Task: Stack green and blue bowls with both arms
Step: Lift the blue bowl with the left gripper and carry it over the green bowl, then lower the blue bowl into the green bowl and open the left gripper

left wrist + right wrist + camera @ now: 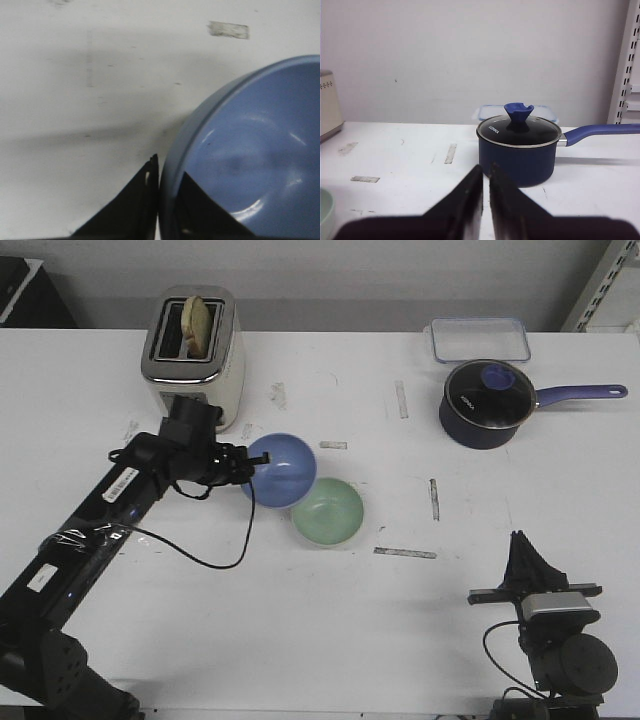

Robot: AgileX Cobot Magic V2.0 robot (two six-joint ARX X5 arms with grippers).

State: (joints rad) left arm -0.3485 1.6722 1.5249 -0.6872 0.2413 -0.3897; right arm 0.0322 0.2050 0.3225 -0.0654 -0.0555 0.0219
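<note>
Two arms share one white table (pixel 330 630). Left arm (pixel 90 530): extended over the table toward its middle. Right arm (pixel 545 630): parked at the near right edge, well apart from both bowls.

Count of other items, by size: one toaster (pixel 195 355) holding one slice of bread, at the far left; one navy saucepan (pixel 487 403) with glass lid, at the far right; one clear lidded container (pixel 479 338), just behind the saucepan.

Task items: two bowls of equal size. Blue bowl (pixel 280 468): left of centre, tilted, its opening facing the camera. Green bowl (pixel 327 511): flat on the table, just beside the blue bowl on its near right, rims overlapping in the front view; whether they touch cannot be told.

Left gripper (pixel 165 200): pinching the blue bowl's rim, one finger outside the wall, one inside, as the left wrist view shows. Right gripper (pixel 486 195): fingers pressed almost together, only a thin slit between them, holding nothing, aimed at the saucepan.

Governing relation: the green bowl lies to the right of the held blue bowl and slightly nearer the robot. Judgement: a short carry that way should place blue over green; the left arm is far nearer.
</note>
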